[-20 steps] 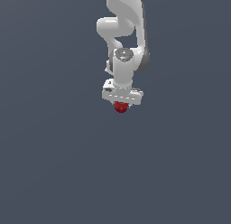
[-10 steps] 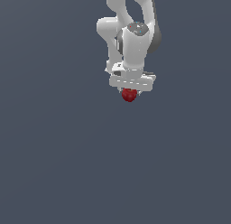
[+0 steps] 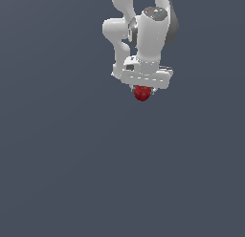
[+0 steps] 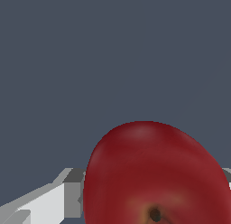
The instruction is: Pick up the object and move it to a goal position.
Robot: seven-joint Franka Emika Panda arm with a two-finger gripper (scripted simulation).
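Observation:
The object is a small glossy dark-red apple [image 3: 142, 93], hanging just under the white hand of the arm in the upper middle of the exterior view. My gripper [image 3: 142, 91] is shut on it, and the apple hides most of the fingers. In the wrist view the apple [image 4: 155, 173] fills the near field, with a small dark stem pit showing. A white finger [image 4: 67, 193] shows at one side of it and only a sliver of the other at the picture's edge. No goal marker shows in either view.
A plain dark grey-blue ground [image 3: 95, 174] fills both views. The white arm [image 3: 148, 35] rises out of the exterior view's top edge. Nothing else shows.
The arm has carried the apple up and toward the exterior view's right. The grip on the apple has stayed the same.

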